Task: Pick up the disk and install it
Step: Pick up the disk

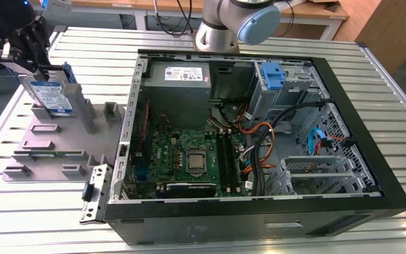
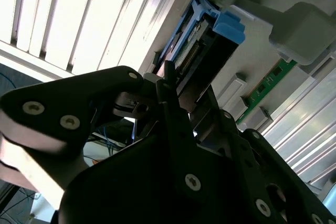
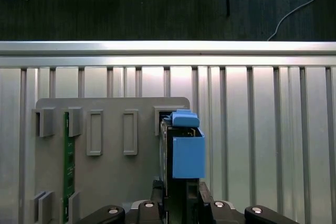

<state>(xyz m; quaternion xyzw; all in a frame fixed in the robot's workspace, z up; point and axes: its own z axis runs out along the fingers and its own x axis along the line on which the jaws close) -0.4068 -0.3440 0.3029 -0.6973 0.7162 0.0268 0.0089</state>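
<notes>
The disk (image 1: 51, 96), a silver-grey drive with a white-and-blue label and blue rails, stands upright on edge at the far-left slot of the grey holder plate (image 1: 55, 145), on the exterior view's left. My gripper (image 1: 46, 79) comes down on its top edge and is shut on the disk. In the first wrist view the disk (image 3: 187, 156) shows edge-on with its blue rail, between the dark fingers of my gripper (image 3: 178, 195). In the second wrist view its blue tab end (image 2: 228, 27) points away from the gripper (image 2: 186, 95). Whether its lower edge still sits in the slot is unclear.
The open computer case (image 1: 259, 217) lies to the exterior view's right of the holder, with a power-supply box (image 1: 178, 79), a motherboard (image 1: 192, 159), cables and a blue bracket (image 1: 274, 74) in a bay. A green memory stick (image 3: 66, 161) rests in the holder. The arm's base (image 1: 238, 24) stands behind the case.
</notes>
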